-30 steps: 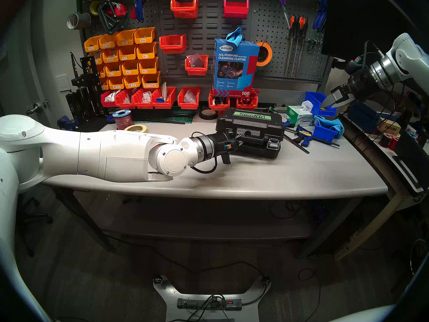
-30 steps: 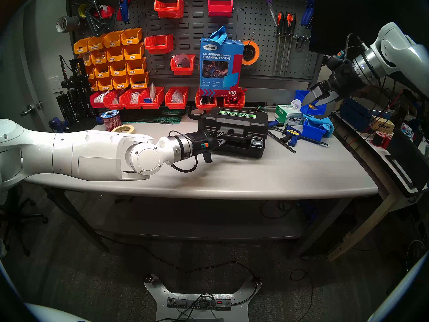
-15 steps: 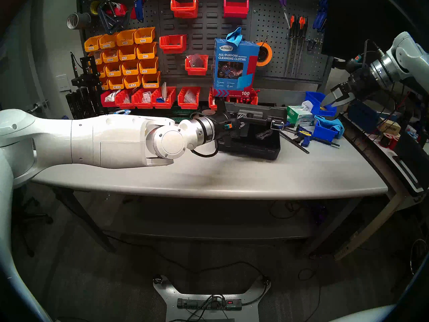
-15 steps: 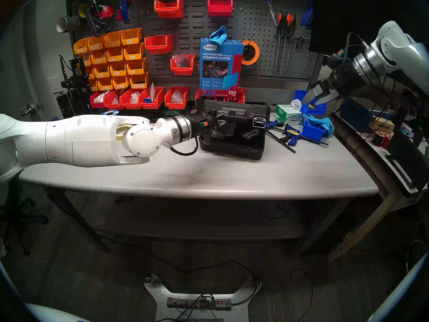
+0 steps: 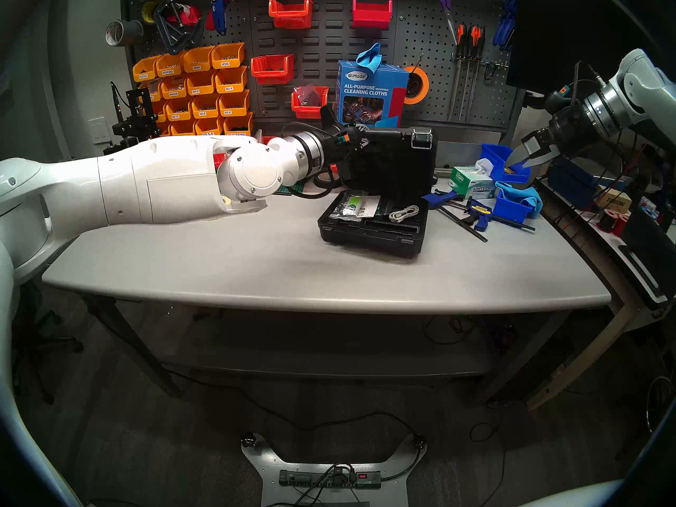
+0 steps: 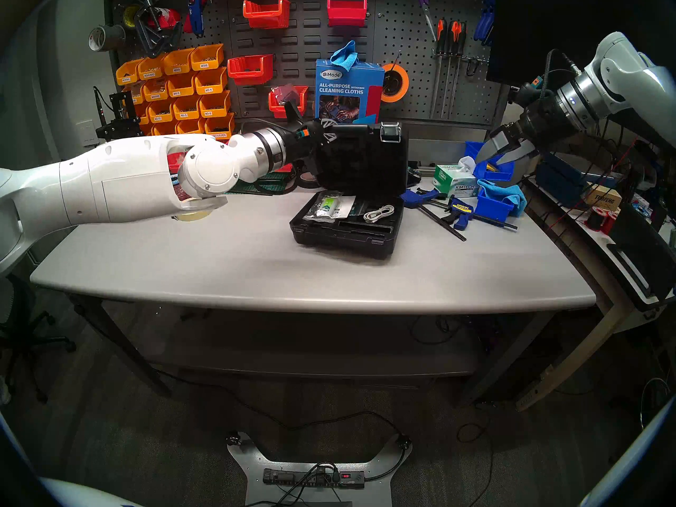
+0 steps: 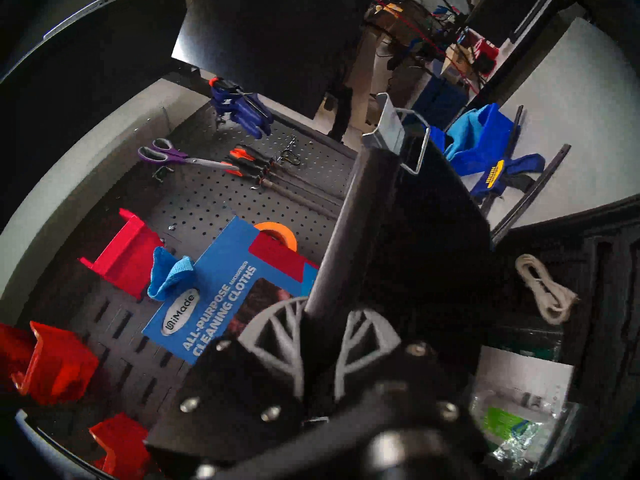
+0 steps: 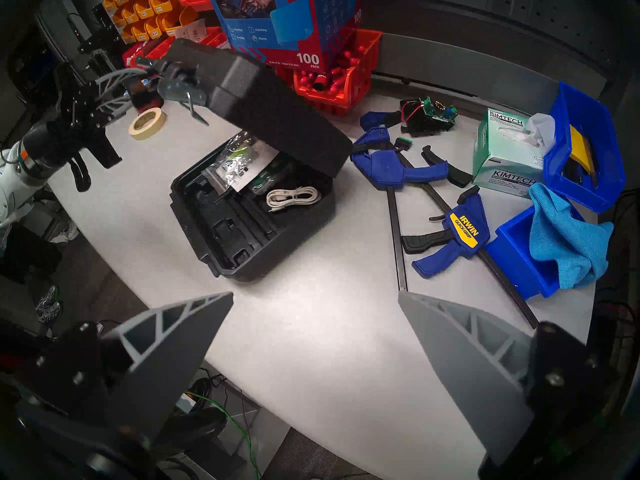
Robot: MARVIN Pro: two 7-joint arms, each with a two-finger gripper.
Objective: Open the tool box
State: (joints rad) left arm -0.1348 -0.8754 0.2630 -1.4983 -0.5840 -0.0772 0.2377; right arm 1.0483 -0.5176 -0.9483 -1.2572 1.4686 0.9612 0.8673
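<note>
The black tool box stands open on the grey table. Its base lies flat and holds a white cable and foil packets. Its lid is raised nearly upright, with a silver latch dangling at its top edge. My left gripper is shut on the lid's top front edge. In the left wrist view the fingers flank that edge. My right gripper hangs open and empty above the table's right end, far from the box.
A tall blue cleaning-cloths box stands right behind the lid. Blue bar clamps, a Kimtech tissue box and blue bins with a blue cloth lie to the right. A masking tape roll lies to the left.
My left gripper has swung the lid up and back from shut to nearly upright, and the base slid slightly toward the front left. The right arm stayed still.
</note>
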